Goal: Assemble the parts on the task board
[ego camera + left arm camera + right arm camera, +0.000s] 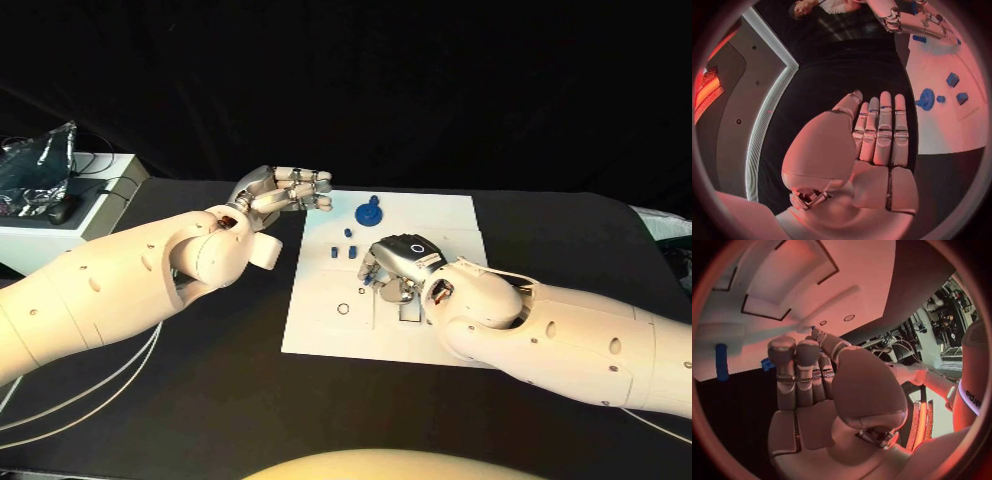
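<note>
The white task board (447, 215) lies mid-table. On its far part stand a round blue gear-like part (371, 212) and three small blue pieces (346, 236). My left hand (289, 190) hovers by the board's far left corner, fingers straight and together in the left wrist view, holding nothing; that view shows my left hand (876, 140), the gear part (926, 98) and blue blocks (952, 79) on the board (942, 130). My right hand (401, 262) is low over the board's middle, fingers pointing down at it. The right wrist view shows my right hand (811, 385) holding a small blue piece at its fingertips, the board (817, 270) and a blue peg (721, 361).
A white box (65, 225) with a silver bag (43, 160) on it stands at the table's far left. White cables (87, 390) run across the front left. The board has a ring mark (342, 308) and rectangular recesses (411, 315) near my right hand.
</note>
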{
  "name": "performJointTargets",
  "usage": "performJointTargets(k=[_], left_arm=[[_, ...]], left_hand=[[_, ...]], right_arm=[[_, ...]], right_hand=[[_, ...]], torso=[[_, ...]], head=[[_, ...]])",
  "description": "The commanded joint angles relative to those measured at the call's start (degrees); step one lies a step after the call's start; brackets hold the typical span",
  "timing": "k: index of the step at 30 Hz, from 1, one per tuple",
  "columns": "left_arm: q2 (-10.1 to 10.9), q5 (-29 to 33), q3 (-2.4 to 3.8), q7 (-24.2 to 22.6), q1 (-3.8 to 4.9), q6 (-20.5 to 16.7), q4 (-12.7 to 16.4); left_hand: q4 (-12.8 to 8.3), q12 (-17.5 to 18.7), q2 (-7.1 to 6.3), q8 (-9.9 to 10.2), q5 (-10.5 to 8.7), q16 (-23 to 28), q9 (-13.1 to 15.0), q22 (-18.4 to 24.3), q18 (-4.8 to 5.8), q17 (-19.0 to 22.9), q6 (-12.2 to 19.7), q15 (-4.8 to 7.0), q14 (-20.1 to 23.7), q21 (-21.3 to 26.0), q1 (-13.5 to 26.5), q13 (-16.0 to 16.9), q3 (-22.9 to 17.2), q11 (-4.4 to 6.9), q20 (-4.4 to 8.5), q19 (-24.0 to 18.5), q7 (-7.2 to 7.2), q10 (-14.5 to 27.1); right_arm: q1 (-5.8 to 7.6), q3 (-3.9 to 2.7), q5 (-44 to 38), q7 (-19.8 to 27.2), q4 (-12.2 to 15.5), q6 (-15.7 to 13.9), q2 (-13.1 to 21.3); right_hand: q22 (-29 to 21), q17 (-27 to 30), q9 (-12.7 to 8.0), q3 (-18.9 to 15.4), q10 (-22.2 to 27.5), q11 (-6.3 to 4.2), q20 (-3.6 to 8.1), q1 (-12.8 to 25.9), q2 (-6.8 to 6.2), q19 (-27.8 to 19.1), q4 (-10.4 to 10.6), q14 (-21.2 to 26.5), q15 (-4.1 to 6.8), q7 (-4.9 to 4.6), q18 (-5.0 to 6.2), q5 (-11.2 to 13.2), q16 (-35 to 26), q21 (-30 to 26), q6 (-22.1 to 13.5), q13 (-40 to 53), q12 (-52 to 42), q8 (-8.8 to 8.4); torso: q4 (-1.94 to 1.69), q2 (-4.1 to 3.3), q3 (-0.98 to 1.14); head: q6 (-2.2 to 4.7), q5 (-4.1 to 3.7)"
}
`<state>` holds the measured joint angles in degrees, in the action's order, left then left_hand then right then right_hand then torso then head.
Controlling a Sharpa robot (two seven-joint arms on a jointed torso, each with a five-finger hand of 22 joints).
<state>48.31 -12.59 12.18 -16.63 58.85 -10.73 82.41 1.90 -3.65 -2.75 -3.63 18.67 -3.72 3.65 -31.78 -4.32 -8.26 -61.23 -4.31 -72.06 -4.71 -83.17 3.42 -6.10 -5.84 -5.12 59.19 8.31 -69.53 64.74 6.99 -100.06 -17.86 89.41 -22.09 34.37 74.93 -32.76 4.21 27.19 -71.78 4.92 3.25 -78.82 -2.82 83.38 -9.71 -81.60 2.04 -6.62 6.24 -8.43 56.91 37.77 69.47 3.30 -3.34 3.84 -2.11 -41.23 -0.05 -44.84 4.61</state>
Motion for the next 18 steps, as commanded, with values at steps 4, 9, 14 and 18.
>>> performJointTargets(k=[4, 9, 14, 18], left_arm=[[-0.05, -0.07, 0.05, -0.23, 0.0, 0.08, 0.08], [0.0, -0.13, 0.05, -0.2, 0.0, 0.08, 0.06], [0.05, -0.18, 0.05, -0.16, 0.0, 0.08, 0.0], [0.11, -0.19, 0.05, -0.12, 0.0, 0.07, -0.09]], left_hand=[[-0.26, 0.18, 0.0, -0.01, 0.01, 0.09, -0.01, 0.07, 0.63, -0.05, 0.16, 0.14, 0.07, -0.2, -0.64, 0.02, 0.19, -0.03, 0.04, 0.11, 0.29, 0.2], [-0.23, 0.19, 0.01, 0.0, 0.0, 0.09, -0.01, 0.12, 0.66, -0.17, 0.19, 0.13, 0.12, -0.27, -0.67, 0.02, 0.21, -0.04, 0.05, 0.05, 0.32, 0.23], [-0.23, 0.19, 0.01, 0.0, 0.0, 0.09, -0.01, 0.12, 0.66, -0.17, 0.19, 0.13, 0.12, -0.27, -0.67, 0.02, 0.21, -0.04, 0.05, 0.05, 0.32, 0.23], [-0.23, 0.19, 0.01, 0.0, 0.0, 0.09, -0.01, 0.12, 0.66, -0.17, 0.19, 0.13, 0.12, -0.27, -0.67, 0.02, 0.21, -0.04, 0.05, 0.05, 0.32, 0.23]], right_arm=[[-0.32, 0.1, -1.51, -0.65, 0.55, 2.01, -0.15], [-0.4, 0.14, -1.5, -0.65, 1.02, 2.01, -0.14], [-0.49, 0.16, -1.51, -0.69, 1.75, 1.81, 0.07], [-0.56, 0.17, -1.53, -0.77, 2.17, 1.79, 0.32]], right_hand=[[4.35, 0.05, 0.07, 0.14, -2.28, -1.98, 0.01, 0.06, 0.4, -0.17, -0.06, 0.04, 0.45, -0.27, 1.37, -0.14, 0.1, -0.06, 0.06, 0.29, -0.17, -0.1], [4.34, 0.2, 0.07, 0.08, -2.29, -1.98, 0.01, 0.18, 0.46, -0.17, -0.21, 0.01, 0.45, -0.29, 1.39, -0.25, 0.15, -0.04, 0.07, 0.29, -0.17, -0.1], [4.34, 0.2, 0.07, 0.08, -2.29, -1.98, 0.01, 0.18, 0.46, -0.17, -0.21, 0.01, 0.45, -0.29, 1.39, -0.25, 0.15, -0.04, 0.07, 0.29, -0.17, -0.1], [4.34, 0.2, 0.07, 0.08, -2.29, -1.98, 0.01, 0.18, 0.46, -0.17, -0.21, 0.01, 0.45, -0.29, 1.39, -0.25, 0.15, -0.04, 0.07, 0.29, -0.17, -0.1]], torso=[[0.08, -0.07, 0.08], [0.0, -0.04, 0.05], [-0.01, -0.04, 0.06], [0.05, 0.0, 0.04]], head=[[-0.46, 0.47], [-0.76, 0.65], [-0.85, 0.79], [-1.03, 0.99]])
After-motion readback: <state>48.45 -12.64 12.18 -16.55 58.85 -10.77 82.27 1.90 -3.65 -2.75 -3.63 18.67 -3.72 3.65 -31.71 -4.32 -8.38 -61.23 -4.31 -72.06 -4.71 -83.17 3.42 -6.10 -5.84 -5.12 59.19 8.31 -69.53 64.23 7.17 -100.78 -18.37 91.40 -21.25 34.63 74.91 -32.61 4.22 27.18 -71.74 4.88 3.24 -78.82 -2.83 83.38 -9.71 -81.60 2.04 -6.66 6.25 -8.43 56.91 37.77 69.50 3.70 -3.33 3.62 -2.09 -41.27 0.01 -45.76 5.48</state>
